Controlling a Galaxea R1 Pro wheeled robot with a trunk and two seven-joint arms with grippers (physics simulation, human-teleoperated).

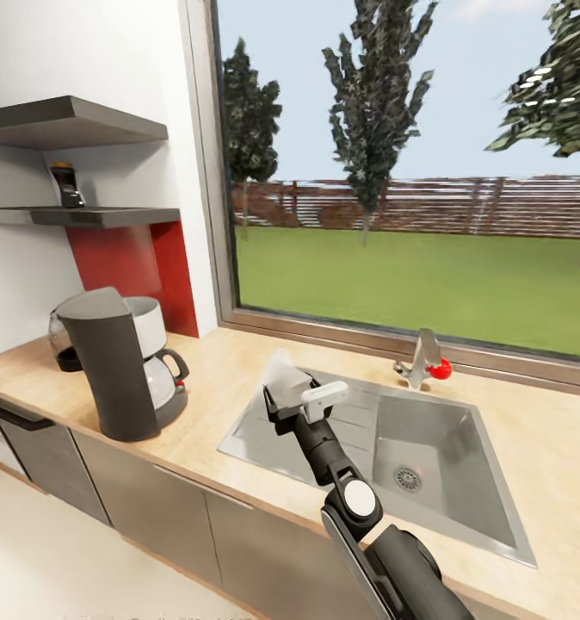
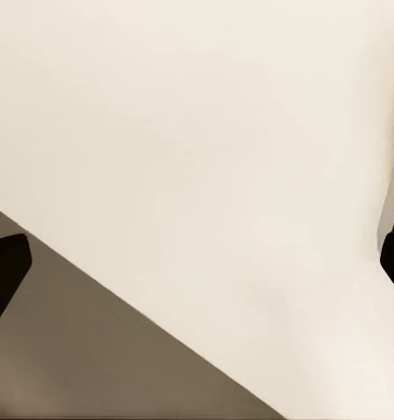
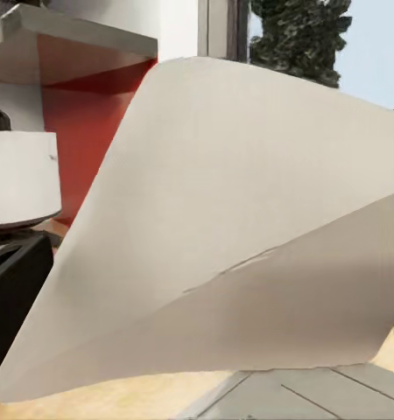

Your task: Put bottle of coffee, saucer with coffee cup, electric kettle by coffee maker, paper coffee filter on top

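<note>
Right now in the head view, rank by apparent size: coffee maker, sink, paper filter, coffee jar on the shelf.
1. Sink, the widest.
2. Coffee maker.
3. Paper filter, held in the right gripper over the sink's far left corner; it sits closer to the camera than the jar, so this gap is partly nearness.
4. Coffee jar on the shelf.

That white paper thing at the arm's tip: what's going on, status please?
Right gripper shut on paper coffee filter, held over sink edge. Coffee maker to its left on countertop, top bare. Left jaws: open, empty. Path open.
</note>
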